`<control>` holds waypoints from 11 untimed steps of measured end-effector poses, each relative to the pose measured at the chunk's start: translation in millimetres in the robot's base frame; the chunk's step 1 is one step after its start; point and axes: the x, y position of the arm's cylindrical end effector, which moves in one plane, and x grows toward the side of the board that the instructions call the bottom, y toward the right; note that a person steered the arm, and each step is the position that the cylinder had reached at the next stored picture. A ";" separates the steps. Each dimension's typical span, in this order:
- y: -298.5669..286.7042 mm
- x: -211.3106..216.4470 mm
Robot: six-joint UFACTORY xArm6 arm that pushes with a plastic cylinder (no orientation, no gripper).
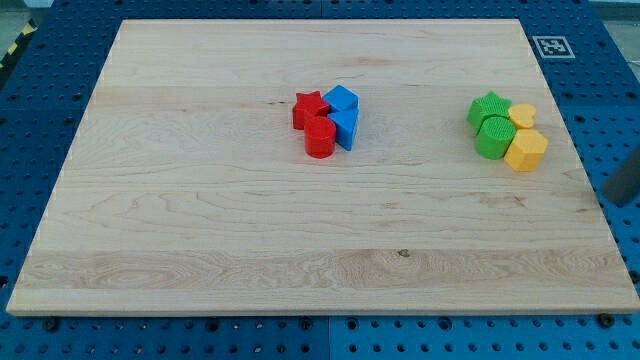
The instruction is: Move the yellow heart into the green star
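The yellow heart [522, 115] lies at the view's right on the wooden board [200, 220], touching the green star [488, 107] on the star's right side. A green cylinder [494, 138] sits just below the star, and a yellow hexagon [526, 150] sits below the heart, touching the cylinder. My rod enters at the view's right edge; its tip [606, 200] is off the board's right edge, below and to the right of the yellow hexagon, apart from all blocks.
A second cluster sits near the board's middle: a red star [310, 108], a red cylinder [320, 138], a blue cube [341, 100] and a blue triangular block [346, 127], all touching. A fiducial marker [550, 46] sits at the top right corner.
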 end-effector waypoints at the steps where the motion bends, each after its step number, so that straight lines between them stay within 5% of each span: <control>1: 0.0 -20.8; 3: -19.7 -68.8; 7: -103.0 -83.5; 11: -125.3 -100.5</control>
